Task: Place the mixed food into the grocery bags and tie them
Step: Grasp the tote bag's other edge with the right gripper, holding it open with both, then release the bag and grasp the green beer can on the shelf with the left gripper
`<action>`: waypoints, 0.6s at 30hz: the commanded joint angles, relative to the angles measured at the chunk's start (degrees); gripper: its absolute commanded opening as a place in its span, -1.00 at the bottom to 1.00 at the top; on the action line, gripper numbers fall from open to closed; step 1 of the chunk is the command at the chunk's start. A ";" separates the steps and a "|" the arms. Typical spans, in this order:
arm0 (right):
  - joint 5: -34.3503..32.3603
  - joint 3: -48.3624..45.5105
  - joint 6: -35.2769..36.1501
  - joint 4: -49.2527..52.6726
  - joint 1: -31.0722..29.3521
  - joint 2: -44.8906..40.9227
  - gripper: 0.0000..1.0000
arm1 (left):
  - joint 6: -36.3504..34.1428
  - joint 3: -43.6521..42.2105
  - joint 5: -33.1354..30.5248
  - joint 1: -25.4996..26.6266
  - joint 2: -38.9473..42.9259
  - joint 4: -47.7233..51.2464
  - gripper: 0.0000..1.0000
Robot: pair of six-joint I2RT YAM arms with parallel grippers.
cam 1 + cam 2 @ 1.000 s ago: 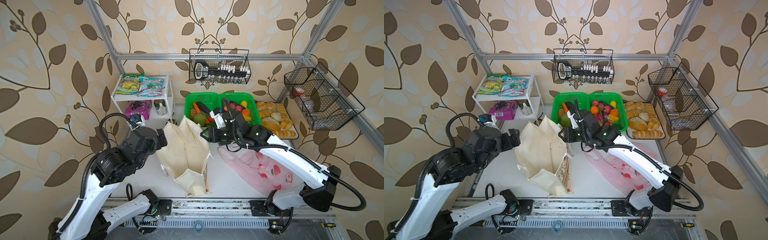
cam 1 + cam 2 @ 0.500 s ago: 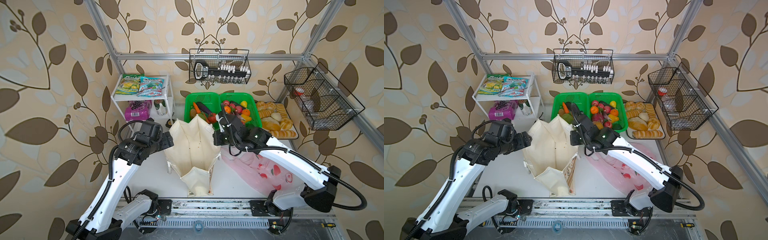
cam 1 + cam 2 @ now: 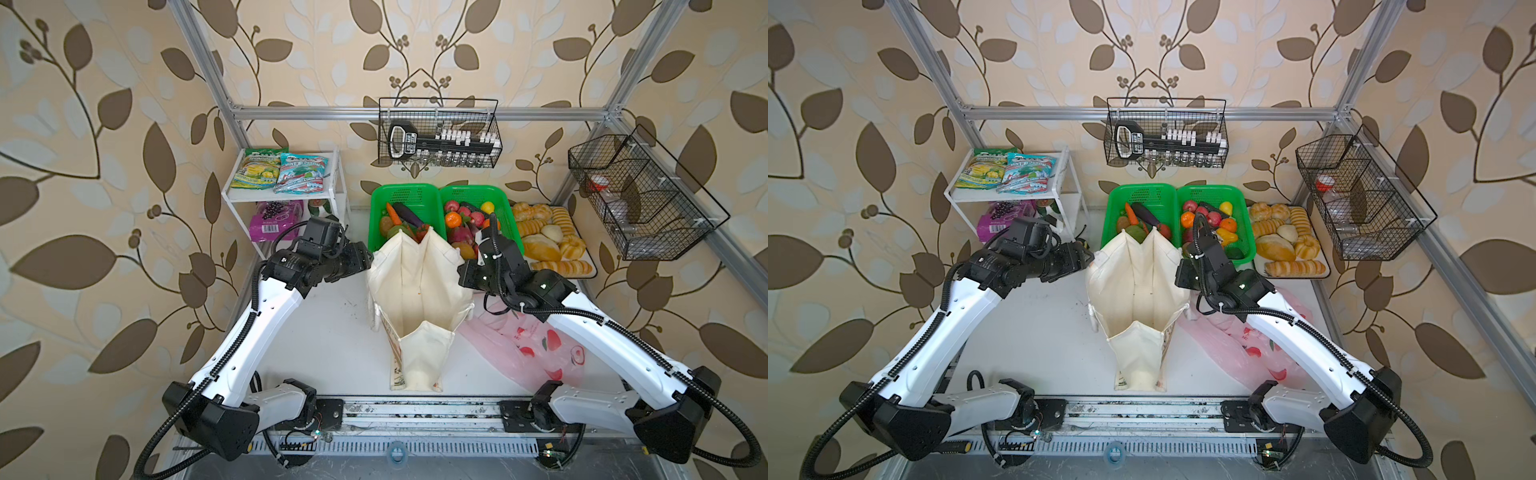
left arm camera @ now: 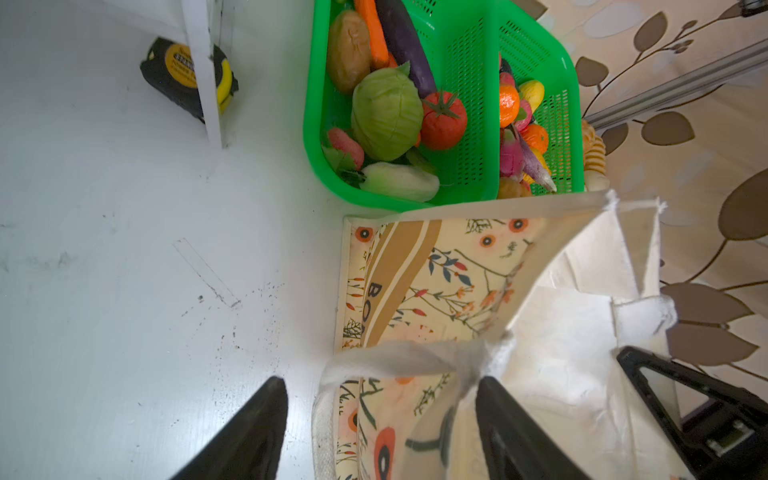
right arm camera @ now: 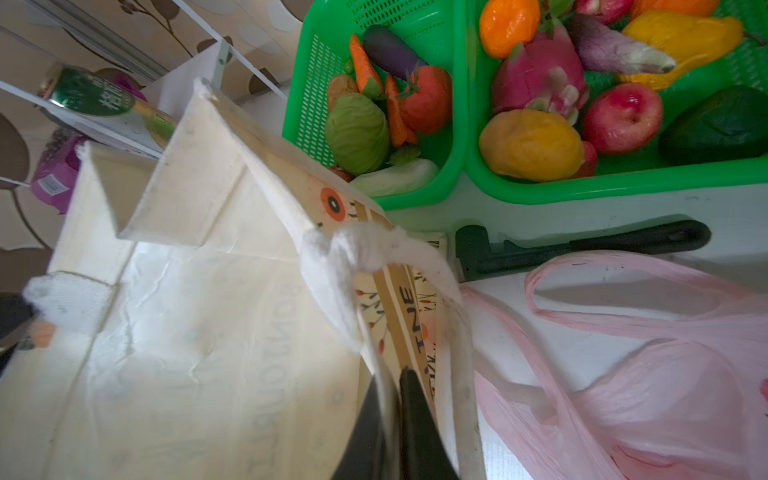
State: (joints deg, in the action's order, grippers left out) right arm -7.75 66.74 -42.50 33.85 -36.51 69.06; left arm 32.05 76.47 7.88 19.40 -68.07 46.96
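Both arms have closed in on the cream canvas tote (image 3: 415, 291), which now stands taller and wider open than a second ago, when it slumped between them.

At far left, the white rack (image 3: 336, 166) carries the teal mint packet (image 3: 301, 172) on its top shelf and the purple grape-print packet (image 3: 272, 216) beneath. The small can (image 5: 91, 97) shows at the rack in the right wrist view.

The left gripper (image 4: 378, 386) is at the tote's left side. Its jaws stand wide, straddling the wall and handle strap without pinching them.

The tote stands at the middle of the table with its mouth upward.

Just behind the tote, the left green basket (image 3: 405, 195) holds the brown potato (image 4: 348, 50), the green cabbage (image 4: 386, 112) and the red tomato (image 4: 442, 120).

The right gripper (image 5: 390, 378) has its fingers nearly together, clamping the tote's right rim below the handle.

The pink plastic bag (image 3: 523, 345) lies flat on the table right of the tote, partly under the right arm.
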 commanded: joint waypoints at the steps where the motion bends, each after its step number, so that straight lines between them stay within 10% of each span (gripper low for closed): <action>1: 5.99 0.47 0.71 -3.39 0.17 -0.09 -0.51 | -4.71 4.06 -10.03 -0.37 5.08 1.38 0.55; 11: 7.13 1.37 0.79 -1.90 -0.55 -3.66 -0.03 | -16.70 11.37 -26.91 -5.34 5.23 5.64 0.62; 18: 4.45 -1.29 0.64 -1.81 0.44 -8.53 0.08 | -17.80 9.11 -6.45 -20.33 2.48 -1.13 0.61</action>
State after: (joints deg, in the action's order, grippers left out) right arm -1.63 66.74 -41.74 31.44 -36.84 62.70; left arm 16.45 87.05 -11.53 6.39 -64.66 51.07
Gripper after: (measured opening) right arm 0.535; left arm 0.807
